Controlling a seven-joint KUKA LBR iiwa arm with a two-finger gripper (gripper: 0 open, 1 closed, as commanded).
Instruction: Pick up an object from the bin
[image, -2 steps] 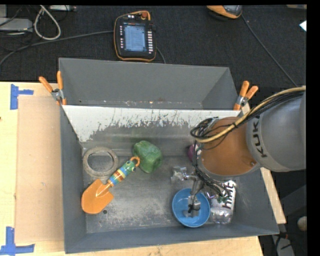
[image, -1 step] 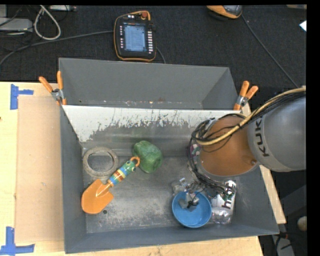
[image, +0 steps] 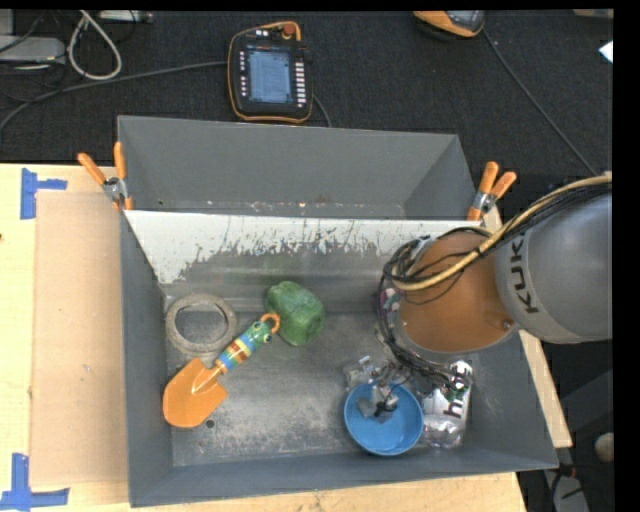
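My gripper (image: 381, 393) hangs below the arm's orange cover in the bin's front right part, its tip down inside a blue round bowl (image: 384, 427). The bowl lies near the front wall. Against the bowl's right side rests a crumpled clear and silver wrapper-like thing (image: 447, 408), partly hidden by the arm.
Towards the left lie a green lumpy block (image: 296, 312), a clear tape ring (image: 200, 325) and an orange toy shovel (image: 205, 386) with a striped handle. Bare bin floor stretches between the shovel and the bowl.
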